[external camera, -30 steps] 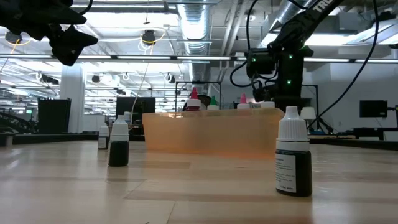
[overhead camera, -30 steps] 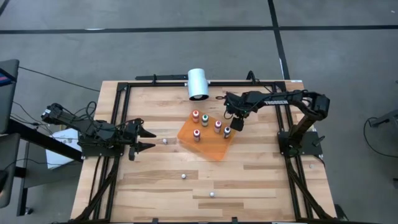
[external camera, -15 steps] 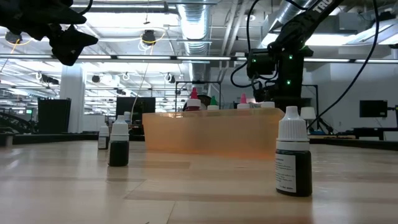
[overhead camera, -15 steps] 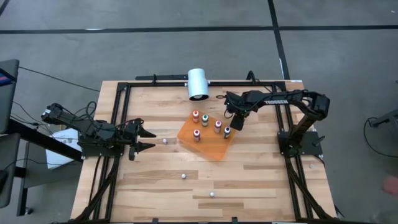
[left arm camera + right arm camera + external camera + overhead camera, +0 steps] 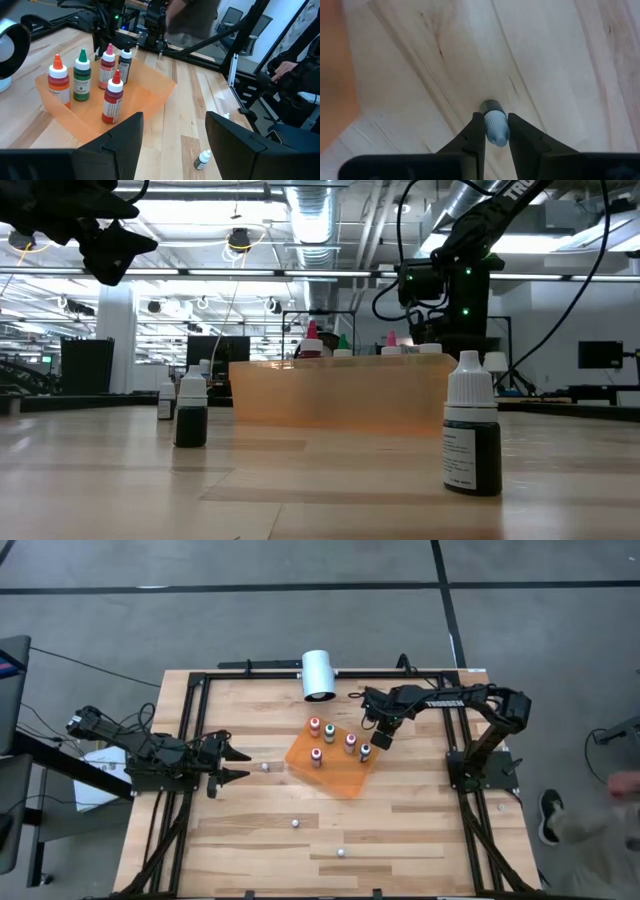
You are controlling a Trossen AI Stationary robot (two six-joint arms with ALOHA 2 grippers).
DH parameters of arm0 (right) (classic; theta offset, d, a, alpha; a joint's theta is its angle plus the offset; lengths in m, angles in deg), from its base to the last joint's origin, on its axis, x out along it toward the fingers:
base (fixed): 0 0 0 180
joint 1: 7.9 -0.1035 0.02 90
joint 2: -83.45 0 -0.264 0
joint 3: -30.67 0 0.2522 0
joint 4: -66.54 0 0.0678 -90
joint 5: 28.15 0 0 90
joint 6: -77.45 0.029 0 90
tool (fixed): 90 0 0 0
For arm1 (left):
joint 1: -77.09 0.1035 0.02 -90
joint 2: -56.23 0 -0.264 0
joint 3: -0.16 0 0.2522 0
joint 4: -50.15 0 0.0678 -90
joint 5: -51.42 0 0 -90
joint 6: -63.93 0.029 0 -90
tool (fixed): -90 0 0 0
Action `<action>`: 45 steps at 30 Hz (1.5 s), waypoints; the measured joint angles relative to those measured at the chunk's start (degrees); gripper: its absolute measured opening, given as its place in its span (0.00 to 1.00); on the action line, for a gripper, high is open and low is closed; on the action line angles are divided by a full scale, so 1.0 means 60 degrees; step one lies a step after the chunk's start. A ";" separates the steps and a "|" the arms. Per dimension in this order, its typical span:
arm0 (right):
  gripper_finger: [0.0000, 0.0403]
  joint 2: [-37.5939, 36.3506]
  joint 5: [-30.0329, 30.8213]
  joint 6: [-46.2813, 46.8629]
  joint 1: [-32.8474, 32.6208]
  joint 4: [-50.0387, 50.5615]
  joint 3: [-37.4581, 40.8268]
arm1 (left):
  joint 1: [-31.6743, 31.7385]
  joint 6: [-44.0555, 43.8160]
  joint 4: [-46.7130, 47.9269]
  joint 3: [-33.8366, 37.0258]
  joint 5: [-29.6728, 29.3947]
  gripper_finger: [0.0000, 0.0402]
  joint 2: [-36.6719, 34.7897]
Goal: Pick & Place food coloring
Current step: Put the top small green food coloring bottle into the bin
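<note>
Now the white cap of a small bottle (image 5: 494, 128) has just been clamped by the right gripper (image 5: 494, 131); lifting can follow. The left gripper (image 5: 228, 762) is held open, idle.

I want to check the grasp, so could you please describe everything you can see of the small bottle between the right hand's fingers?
The bottle is tiny, with a pale bluish-white cap and a dark body showing just beyond it. Seen from above in the right wrist view, it looks upright on the wooden table, just off the orange sheet. The right hand has one dark finger on each side of the cap, pressed against it or very nearly so. In the high view the hand covers it.
</note>
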 joint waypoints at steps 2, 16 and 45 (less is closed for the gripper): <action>0.15 -0.0002 0.0001 0.0011 0.0000 0.0006 0.0000 | 0.0000 0.0000 0.0000 0.0000 0.0001 0.51 0.0002; 0.14 -0.1719 -0.0111 0.0352 0.0192 0.0939 0.0004 | 0.0000 0.0000 0.0029 0.0000 0.0000 0.51 0.0002; 0.14 -0.3576 0.0248 0.3256 -0.5735 -0.0521 -0.0912 | -0.0001 -0.0277 0.0098 0.0000 0.0000 0.51 0.0000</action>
